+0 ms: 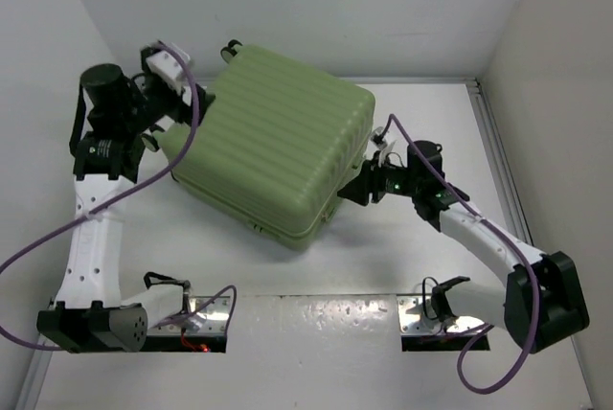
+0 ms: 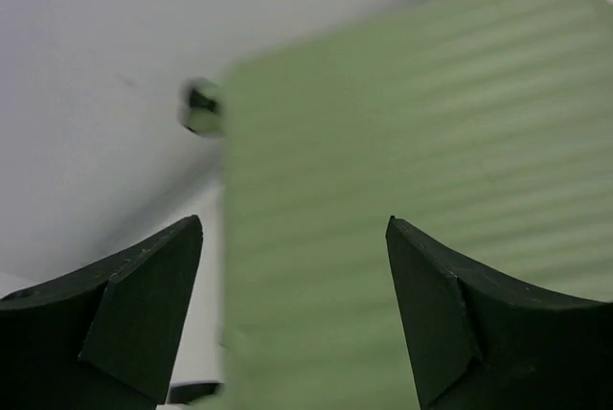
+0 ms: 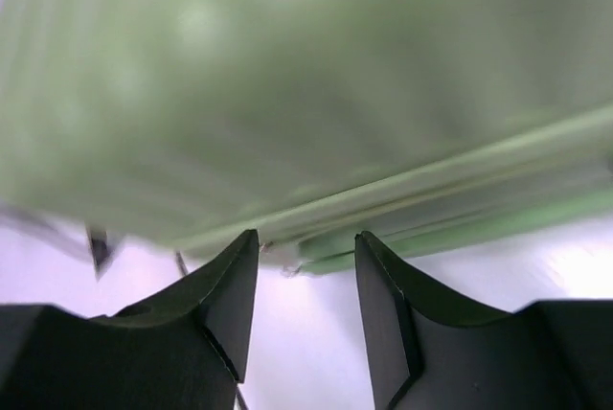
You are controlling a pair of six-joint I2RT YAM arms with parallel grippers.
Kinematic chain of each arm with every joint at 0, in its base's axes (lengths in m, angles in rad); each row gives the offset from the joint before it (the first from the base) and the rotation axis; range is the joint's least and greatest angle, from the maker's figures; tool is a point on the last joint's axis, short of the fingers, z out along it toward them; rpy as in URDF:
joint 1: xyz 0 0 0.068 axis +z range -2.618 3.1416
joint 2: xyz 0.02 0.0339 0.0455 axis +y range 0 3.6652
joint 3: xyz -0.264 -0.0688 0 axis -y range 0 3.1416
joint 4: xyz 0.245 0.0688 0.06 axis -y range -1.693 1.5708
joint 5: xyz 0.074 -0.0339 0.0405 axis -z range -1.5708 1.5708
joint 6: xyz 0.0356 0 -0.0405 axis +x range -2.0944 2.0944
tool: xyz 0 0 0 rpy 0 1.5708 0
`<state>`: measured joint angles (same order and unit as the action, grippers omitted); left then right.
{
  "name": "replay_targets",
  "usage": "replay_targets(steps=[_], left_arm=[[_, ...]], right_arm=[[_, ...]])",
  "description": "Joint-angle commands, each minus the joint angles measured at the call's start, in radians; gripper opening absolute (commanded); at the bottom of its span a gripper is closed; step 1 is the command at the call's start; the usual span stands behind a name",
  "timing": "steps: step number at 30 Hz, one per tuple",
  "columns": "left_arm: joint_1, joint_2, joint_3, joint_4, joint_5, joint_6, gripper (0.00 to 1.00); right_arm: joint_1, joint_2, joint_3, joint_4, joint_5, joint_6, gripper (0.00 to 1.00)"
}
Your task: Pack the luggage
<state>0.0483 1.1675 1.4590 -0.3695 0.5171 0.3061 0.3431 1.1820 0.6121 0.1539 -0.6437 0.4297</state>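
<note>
At the right gripper, your fingers stand parted with a clear gap and nothing clamped. Just ahead of the tips runs the seam of the luggage, slanting across the wrist view from low left to high right. In my judgement the coming move turns on that seam line, and your right arm is the nearer to it. Further out, the left gripper stands wide apart at the case's far-left corner beside a wheel, holding nothing. The luggage lies shut, ribbed shell up, set cornerwise on the table between both arms.
</note>
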Motion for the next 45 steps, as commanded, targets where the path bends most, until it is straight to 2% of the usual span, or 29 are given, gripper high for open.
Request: replay_targets(steps=[1,3,5,10,12,19,23,32,45], left_arm=[[-0.024,0.004,-0.123,-0.207,0.196,0.03,0.82],[-0.085,-0.026,-0.173,-0.22,0.196,0.05,0.81],[-0.142,-0.026,-0.184,-0.22,0.124,0.039,0.81],[-0.271,0.014,-0.206,-0.22,0.032,0.008,0.79],[-0.31,0.024,-0.232,-0.21,0.018,-0.001,0.79],[-0.331,0.024,-0.301,-0.181,-0.014,-0.019,0.79],[-0.331,0.024,-0.33,-0.172,-0.014,-0.019,0.79],[-0.331,0.024,-0.359,-0.154,-0.014,-0.028,0.79],[-0.349,0.024,-0.397,-0.135,-0.005,-0.047,0.79]], right_arm=[[-0.004,-0.009,-0.038,0.004,-0.309,-0.308,0.45],[-0.007,0.005,-0.049,-0.016,-0.384,-0.405,0.42],[-0.006,0.027,-0.037,-0.106,-0.433,-0.585,0.41],[-0.024,0.105,-0.055,-0.093,-0.491,-0.758,0.44],[-0.035,0.143,-0.057,-0.06,-0.52,-0.773,0.44],[-0.041,0.212,-0.072,0.074,-0.593,-0.766,0.45],[-0.033,0.229,-0.106,0.222,-0.614,-0.677,0.47],[-0.004,0.289,-0.104,0.36,-0.619,-0.602,0.47],[0.043,0.369,-0.069,0.398,-0.632,-0.572,0.47]])
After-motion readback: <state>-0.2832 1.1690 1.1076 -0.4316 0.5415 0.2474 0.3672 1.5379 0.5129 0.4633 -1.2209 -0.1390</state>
